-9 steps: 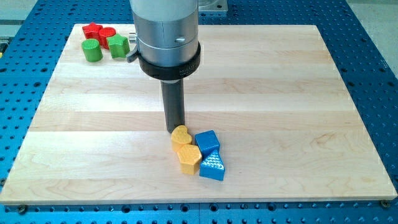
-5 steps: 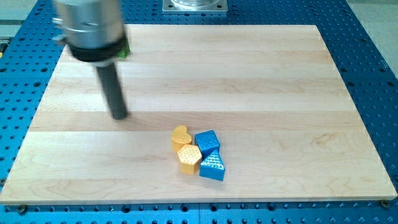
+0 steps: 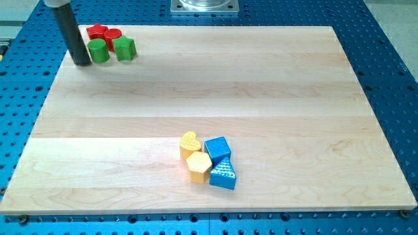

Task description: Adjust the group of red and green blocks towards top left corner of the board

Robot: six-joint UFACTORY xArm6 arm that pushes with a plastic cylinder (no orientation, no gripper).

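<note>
Near the board's top left corner sit a red star block (image 3: 95,31), a red cylinder (image 3: 112,35), a green cylinder (image 3: 98,51) and a green star block (image 3: 124,48), packed close together. My tip (image 3: 81,62) rests on the board just left of the green cylinder, very close to it; I cannot tell if it touches. The rod rises to the view's top edge.
A yellow heart (image 3: 189,141), a yellow hexagon (image 3: 198,166), a blue cube (image 3: 217,148) and a blue triangular block (image 3: 223,175) cluster at the board's lower middle. The wooden board (image 3: 274,85) lies on a blue perforated table.
My tip has moved from beside the yellow heart at the lower middle up and left across the board to the left side of the green cylinder. Only the green cylinder has visibly moved, slightly up and right.
</note>
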